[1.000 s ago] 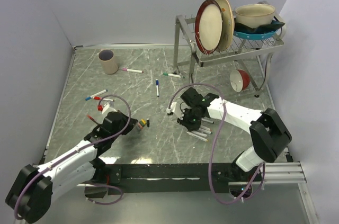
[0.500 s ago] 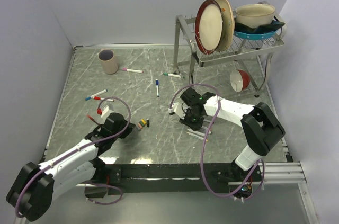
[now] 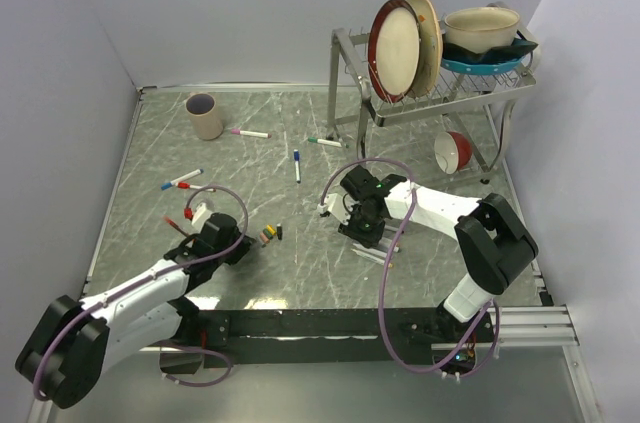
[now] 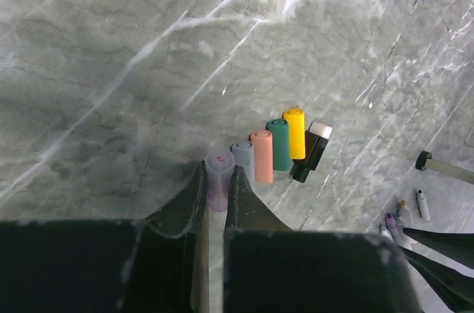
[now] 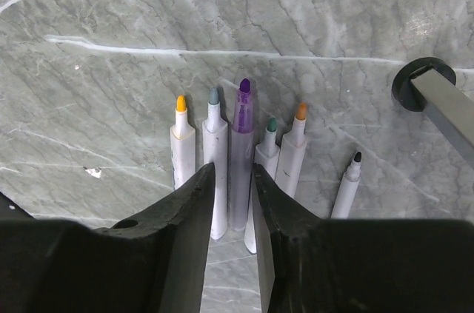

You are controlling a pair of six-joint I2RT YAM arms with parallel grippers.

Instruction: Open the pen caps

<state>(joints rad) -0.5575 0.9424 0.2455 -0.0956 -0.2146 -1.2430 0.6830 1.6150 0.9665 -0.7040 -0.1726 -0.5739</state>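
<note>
Overhead, the left gripper (image 3: 247,241) sits low on the marble table (image 3: 300,278), its tip at a short row of pen caps (image 3: 268,234). The right gripper (image 3: 364,231) hangs over a cluster of uncapped pens (image 3: 378,255), near the dish rack (image 3: 350,78) (plates and bowls stacked on it). A few capped pens (image 3: 297,165) lie scattered farther back, towards a cup (image 3: 205,116).

From the left wrist, the fingers (image 4: 191,198) are pressed in on a pale lilac cap (image 4: 218,166), pinching it at the near end of the row. Next to it, lying side by side, come a grey-blue cap (image 4: 244,159), a salmon cap (image 4: 261,155), a green cap (image 4: 279,144) and a yellow cap (image 4: 295,134), then a black cap (image 4: 305,165).

From the right wrist, the fingers (image 5: 189,202) stand a little apart, gripping nothing. The purple-tipped pen (image 5: 242,135) shows through the gap, lying flat among five others (yellow, grey, green, orange and black tips), all pointing away. A rack foot (image 5: 421,80) stands at the right.
</note>
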